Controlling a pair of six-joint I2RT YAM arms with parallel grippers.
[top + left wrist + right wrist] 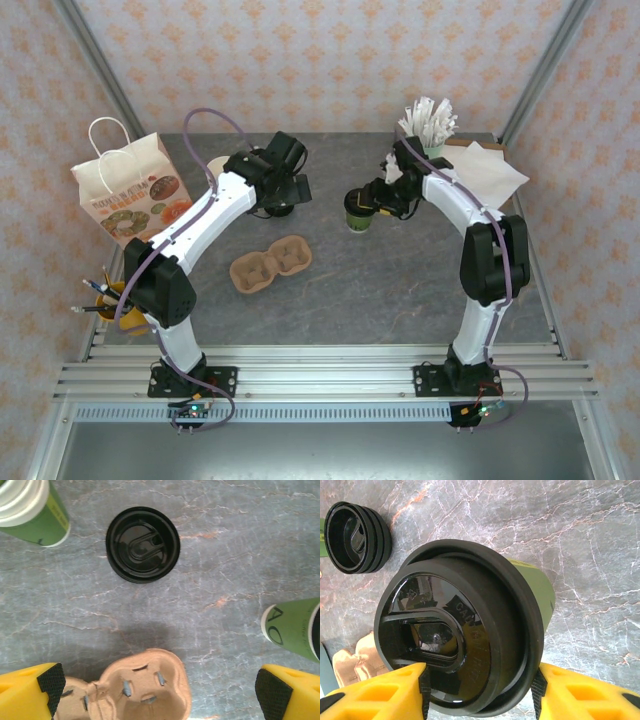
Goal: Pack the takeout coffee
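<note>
The takeout coffee [357,211] stands on the grey table right of centre, a green cup under a round black lid [455,645]. My right gripper [372,200] is shut on it, and the yellow fingers [395,692] press their black pads against both sides of the lid's rim. The cup's green side [292,627] shows at the right of the left wrist view. My left gripper [288,185] hovers open over the table's back middle, its pads [50,682] wide apart with nothing between them. A brown two-cup pulp carrier [270,263] lies below it.
A stack of black lids [142,545] sits beneath the left gripper. Lidless cups [30,510] stand at the back left, beside a printed paper bag [130,190]. The straw holder [430,125] and napkins [490,170] are at the back right. A pen pot [110,297] is near left.
</note>
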